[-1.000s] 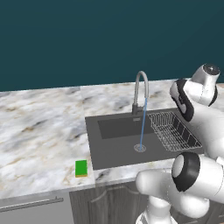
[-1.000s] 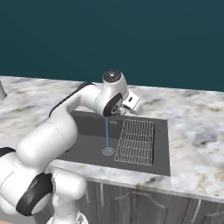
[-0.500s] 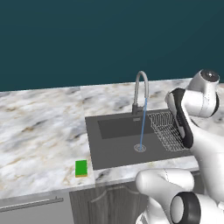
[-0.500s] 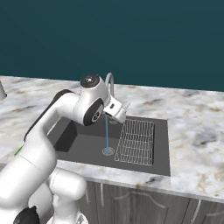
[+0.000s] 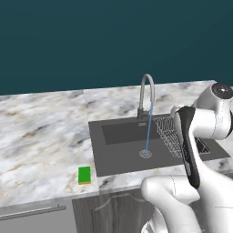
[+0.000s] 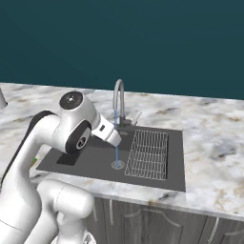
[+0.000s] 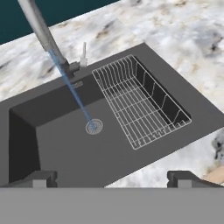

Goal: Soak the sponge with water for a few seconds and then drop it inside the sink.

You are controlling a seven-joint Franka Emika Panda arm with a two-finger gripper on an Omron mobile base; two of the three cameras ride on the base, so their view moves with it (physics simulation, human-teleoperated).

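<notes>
in the left base view we see one sponge flat on the marble desk, just beside the front left corner of the one sink, and one thin stream of water falling from one faucet onto the drain. in the right base view the arm leans over the sink's left half. in the hand view our jaws stand wide and hold nothing, above the sink beside one wire rack.
</notes>
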